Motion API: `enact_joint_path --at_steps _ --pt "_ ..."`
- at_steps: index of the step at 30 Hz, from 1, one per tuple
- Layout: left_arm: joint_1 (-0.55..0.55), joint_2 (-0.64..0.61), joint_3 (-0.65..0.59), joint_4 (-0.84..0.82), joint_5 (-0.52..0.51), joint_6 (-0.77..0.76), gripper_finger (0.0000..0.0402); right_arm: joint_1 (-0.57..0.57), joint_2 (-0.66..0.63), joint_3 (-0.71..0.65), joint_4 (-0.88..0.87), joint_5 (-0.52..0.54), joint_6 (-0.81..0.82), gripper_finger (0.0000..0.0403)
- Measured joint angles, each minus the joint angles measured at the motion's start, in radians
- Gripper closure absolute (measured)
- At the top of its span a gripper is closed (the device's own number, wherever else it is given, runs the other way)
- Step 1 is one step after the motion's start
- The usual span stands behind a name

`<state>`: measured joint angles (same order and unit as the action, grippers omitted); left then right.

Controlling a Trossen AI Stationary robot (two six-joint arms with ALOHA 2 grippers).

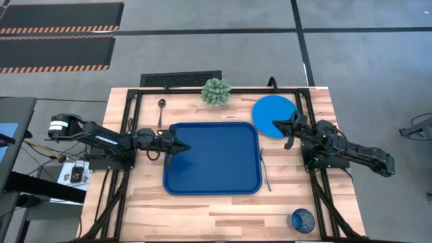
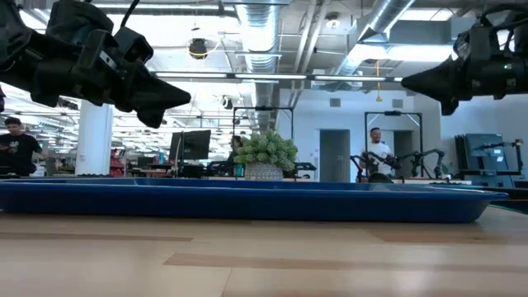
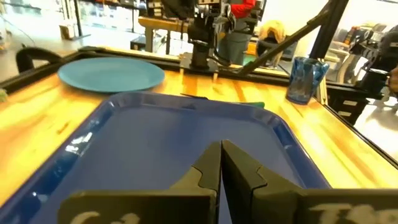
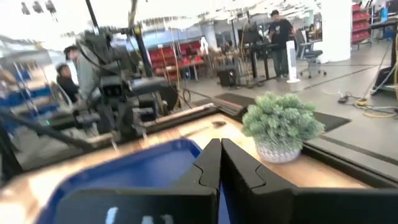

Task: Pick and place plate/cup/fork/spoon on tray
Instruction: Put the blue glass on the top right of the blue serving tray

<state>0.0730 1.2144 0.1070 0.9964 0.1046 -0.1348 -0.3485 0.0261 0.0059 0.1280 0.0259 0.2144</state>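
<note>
The dark-blue tray [image 1: 212,158] lies flat at the table's middle. The round blue plate [image 1: 273,111] lies flat at the far right, the translucent blue cup [image 1: 303,220] stands at the near right corner, the teal-handled fork [image 1: 264,169] lies just right of the tray, and the dark spoon [image 1: 160,111] lies far left of it. My left gripper [image 1: 185,145] is shut and empty, hovering above the tray's left part [image 3: 174,143]. My right gripper [image 1: 277,123] is shut and empty, above the plate's near part, pointing toward the tray [image 4: 124,168].
A small potted plant [image 1: 216,91] stands at the far edge behind the tray and also shows in the right wrist view [image 4: 283,124]. Black frame rails run along the table's left, right and far sides. Bare wood lies near of the tray.
</note>
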Motion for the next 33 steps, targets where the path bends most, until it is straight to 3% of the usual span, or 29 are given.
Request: enact_joint_path --at_steps 5,12,16,22,26,33 --pt "0.024 0.0 0.0 0.01 -0.006 0.019 0.0401 0.027 0.004 0.03 -0.052 -0.057 0.043 0.0388" --pt "0.058 0.0 0.0 0.032 -0.064 0.022 0.0401 0.177 0.126 0.158 -0.242 0.05 0.095 0.0396" --pt "0.066 0.0 0.0 0.046 -0.059 0.02 0.0401 0.307 0.256 0.255 -0.368 0.174 0.186 0.0398" --pt "0.066 0.0 0.0 0.053 -0.061 0.024 0.0401 0.534 0.513 0.395 -0.421 0.372 0.32 0.0397" --pt "0.066 0.0 0.0 0.056 -0.064 0.034 0.0401 0.672 0.693 0.502 -0.473 0.417 0.449 0.0397" --pt "0.066 0.0 0.0 0.083 -0.086 0.025 0.0401 0.899 0.977 0.733 -0.752 0.418 0.782 0.0397"
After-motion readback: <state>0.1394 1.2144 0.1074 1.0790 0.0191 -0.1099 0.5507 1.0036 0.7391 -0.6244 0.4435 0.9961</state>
